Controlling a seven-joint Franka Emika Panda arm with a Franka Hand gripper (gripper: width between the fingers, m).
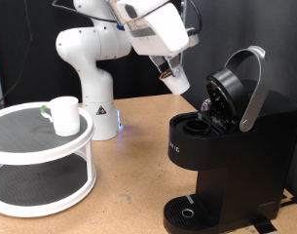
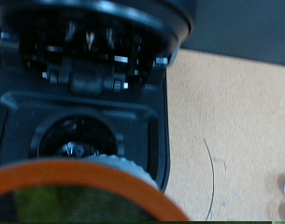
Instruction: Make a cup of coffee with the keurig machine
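Observation:
The black keurig machine [image 1: 236, 146] stands at the exterior view's right with its lid [image 1: 229, 86] and silver handle raised, and its pod chamber [image 1: 197, 125] open. My gripper [image 1: 178, 82] hangs just to the left of the lid, above the chamber, with a small white pod at its tip. In the wrist view a round, orange-rimmed pod [image 2: 77, 191] fills the foreground in front of the open chamber [image 2: 77, 140], which looks empty. The white cup [image 1: 63, 114] sits on a stand at the left, far from the gripper.
The cup stands on a white two-tier round stand [image 1: 31, 146] at the exterior view's left. The white arm base [image 1: 97, 107] is behind it. The round drip tray [image 1: 187, 210] is bare. The wooden table [image 1: 129, 185] shows between the stand and the machine.

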